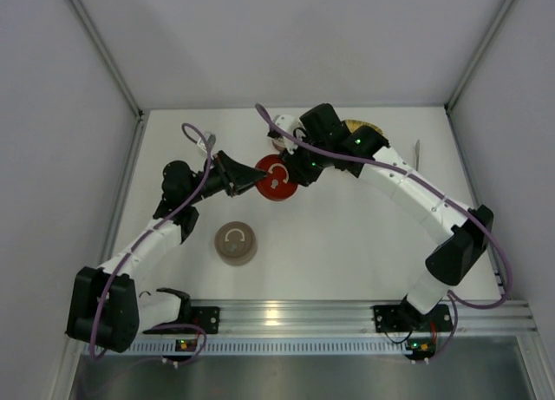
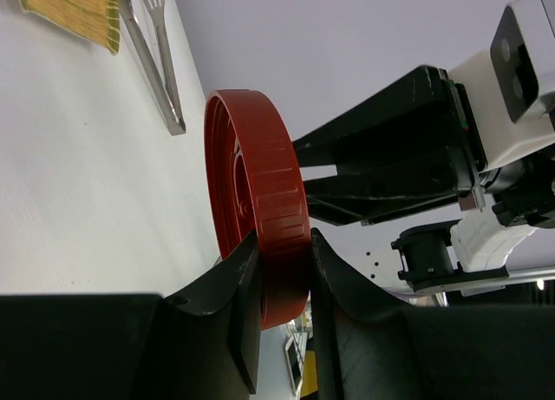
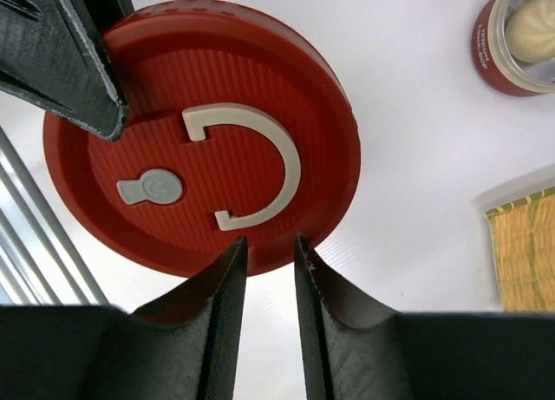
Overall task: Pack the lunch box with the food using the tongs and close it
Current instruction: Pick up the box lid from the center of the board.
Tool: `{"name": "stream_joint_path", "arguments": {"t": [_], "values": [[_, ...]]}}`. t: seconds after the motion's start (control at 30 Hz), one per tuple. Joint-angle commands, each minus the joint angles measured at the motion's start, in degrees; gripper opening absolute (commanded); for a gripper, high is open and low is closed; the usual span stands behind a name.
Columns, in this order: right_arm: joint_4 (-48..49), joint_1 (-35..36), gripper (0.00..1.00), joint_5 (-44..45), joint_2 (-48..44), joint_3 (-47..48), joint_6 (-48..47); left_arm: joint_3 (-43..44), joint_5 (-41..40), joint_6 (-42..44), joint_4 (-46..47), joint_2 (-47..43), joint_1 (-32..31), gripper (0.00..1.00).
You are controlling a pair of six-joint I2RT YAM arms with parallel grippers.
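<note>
Left claw (image 2: 284,244) is clenched across the rim of the red lid (image 2: 256,200). It holds the lid level, handle side up, well above the table. Right claw (image 3: 269,244) points at the lid's opposite edge, jaws narrowly parted, and I see nothing between them.

Past the lid, the open red tin (image 3: 490,49) stands with the whitish bun (image 3: 529,31) inside. I can't find the orange pieces in any view. The tongs (image 2: 152,62) lie flat just beside the yellow woven tray (image 2: 74,9), in neither claw. A brown lidded tin (image 1: 236,242) sits apart, nearer the arm bases.

My worry is the grip, because a single pinch at the edge lets the lid sag or swivel. The right fingertips are close enough to knock it, and the two wrists are crowded together, so a careless move risks contact. Capping the tin now would likely shut out the remaining food.

I'm working on a plain white table (image 1: 347,235) with white walls on three sides and an aluminium rail (image 1: 303,311) along the near edge.
</note>
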Motion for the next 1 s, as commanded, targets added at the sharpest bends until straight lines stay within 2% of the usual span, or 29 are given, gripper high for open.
{"name": "stream_joint_path", "arguments": {"t": [0.0,0.1,0.3,0.37,0.4,0.43,0.47,0.5,0.53,0.57,0.63,0.67,0.73,0.83,0.9,0.97], "values": [[6.97,-1.07,0.29,-4.48,-4.84,-1.62,1.30,-0.06,1.26,-3.10,8.12,-0.11,0.09,0.00],[9.26,-1.08,0.38,-7.38,-6.42,-3.21,1.31,0.03,1.70,-3.81,9.00,-0.11,0.09,0.00],[10.32,-2.91,0.43,-13.70,-7.31,-4.26,2.01,0.56,4.16,-3.73,13.74,-0.02,0.09,0.00],[12.86,-5.72,0.46,-22.35,-9.49,-5.66,3.15,1.43,8.10,-1.45,15.15,-0.02,0.09,0.00],[14.52,-8.95,0.50,-25.02,-10.55,-7.67,4.54,1.96,10.73,2.65,16.02,0.32,0.09,0.00],[17.32,-10.55,0.53,-28.27,-11.51,-8.74,4.91,2.66,17.37,5.39,18.29,0.50,0.09,0.00],[18.22,-13.53,0.55,-34.65,-13.61,-10.32,4.91,5.89,20.91,14.12,16.93,0.76,0.44,0.00],[18.84,-14.77,0.59,-37.50,-14.68,-11.03,4.13,8.27,23.73,21.25,11.69,0.16,0.79,0.00],[19.28,-15.74,0.61,-39.97,-15.73,-11.73,3.42,10.82,23.24,31.85,-9.59,-1.33,1.75,0.00],[19.02,-16.80,0.62,-43.12,-17.83,-12.78,2.37,13.71,21.23,55.10,-21.20,-3.17,3.41,0.00],[18.32,-17.16,0.64,-44.21,-19.95,-13.75,-1.14,22.23,20.78,75.88,-37.75,-4.24,3.43,0.00],[17.80,-17.25,0.64,-44.21,-21.96,-14.80,-2.11,25.49,17.29,91.22,-55.25,-2.94,3.43,0.00],[17.18,-17.25,0.65,-43.08,-23.82,-15.43,-4.40,29.64,14.11,102.83,-64.26,-3.36,3.51,0.00],[15.33,-17.33,0.66,-42.80,-24.09,-15.52,-5.90,29.13,9.89,110.42,-65.70,-7.57,3.60,0.00],[16.38,-17.25,0.67,-42.89,-24.44,-16.13,-5.64,25.98,5.41,110.19,-58.26,-13.28,2.29,0.00],[17.78,-17.25,0.67,-43.59,-24.45,-16.48,-4.59,24.03,3.99,111.32,-56.92,-15.74,2.28,0.00]]}}
